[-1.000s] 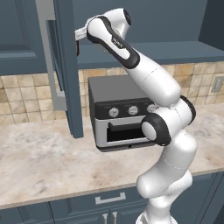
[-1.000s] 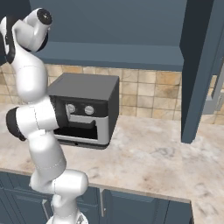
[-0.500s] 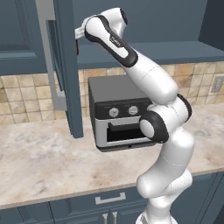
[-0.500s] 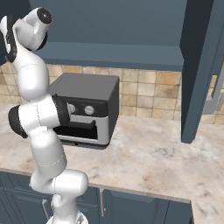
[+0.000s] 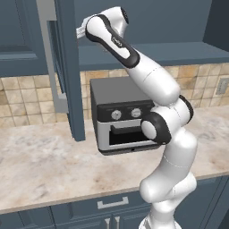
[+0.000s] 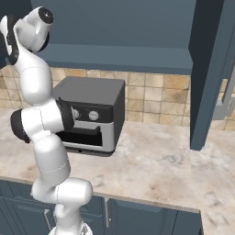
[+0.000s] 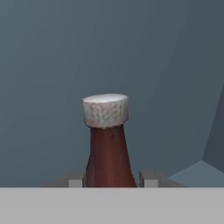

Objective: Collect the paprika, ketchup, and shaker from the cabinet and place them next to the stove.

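The ketchup (image 7: pixel 108 153), a dark brown-red bottle with a narrow neck and a pale speckled cap, stands upright inside the cabinet (image 7: pixel 131 52). My gripper (image 7: pixel 109 179) is shut on it, with one fingertip pressed to each side of the bottle below the neck. In the left base view my arm reaches up into the slate-blue wall cabinet behind its open door (image 5: pixel 69 67), and the hand (image 5: pixel 81 31) is partly hidden by that door. The paprika, the shaker and the stove are out of view.
A silver-and-black toaster oven (image 5: pixel 120 116) (image 6: pixel 92 114) sits on the marble counter (image 5: pixel 44 165) under the cabinet. The open cabinet door (image 6: pixel 209 69) hangs down over the counter. Blue base cabinets (image 6: pixel 137 215) run along the front.
The fingers have closed from wide open onto the ketchup bottle. The arm has hardly moved.
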Robot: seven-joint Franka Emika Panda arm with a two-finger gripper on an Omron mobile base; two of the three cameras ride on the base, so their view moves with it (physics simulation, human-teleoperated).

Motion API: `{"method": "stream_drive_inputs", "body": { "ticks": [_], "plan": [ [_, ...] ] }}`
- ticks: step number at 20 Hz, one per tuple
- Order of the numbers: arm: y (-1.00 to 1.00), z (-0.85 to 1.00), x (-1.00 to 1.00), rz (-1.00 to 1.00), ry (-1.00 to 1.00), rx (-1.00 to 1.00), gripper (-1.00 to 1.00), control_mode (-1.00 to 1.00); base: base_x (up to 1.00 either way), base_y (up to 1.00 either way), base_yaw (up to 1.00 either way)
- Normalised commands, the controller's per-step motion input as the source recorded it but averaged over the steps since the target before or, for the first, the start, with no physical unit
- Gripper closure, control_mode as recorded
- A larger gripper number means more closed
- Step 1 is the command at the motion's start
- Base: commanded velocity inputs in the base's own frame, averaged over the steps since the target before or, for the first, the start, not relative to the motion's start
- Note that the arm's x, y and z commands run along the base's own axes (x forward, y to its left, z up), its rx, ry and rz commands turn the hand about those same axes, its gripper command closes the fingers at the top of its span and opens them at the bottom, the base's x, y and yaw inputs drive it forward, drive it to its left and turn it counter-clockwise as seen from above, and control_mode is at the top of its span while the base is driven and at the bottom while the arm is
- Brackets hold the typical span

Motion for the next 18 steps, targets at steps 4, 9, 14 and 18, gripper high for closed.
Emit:
{"method": "stream_drive_inputs", "body": {
  "ticks": [4, 9, 14, 18],
  "plan": [
    [0.00, 0.00, 0.00, 0.00, 0.00, 0.00, 1.00, -1.00, 0.00, 0.00, 0.00],
    [-0.01, 0.00, 0.00, 0.00, 0.00, 0.00, 1.00, -1.00, 0.00, 0.00, 0.00],
    [-0.07, -0.02, 0.00, 0.00, 0.00, 0.01, 1.00, -1.00, 0.00, 0.00, 0.00],
    [-0.20, -0.07, -0.02, 0.00, -0.01, 0.06, 1.00, -1.00, 0.00, 0.00, 0.00]
  ]
}}
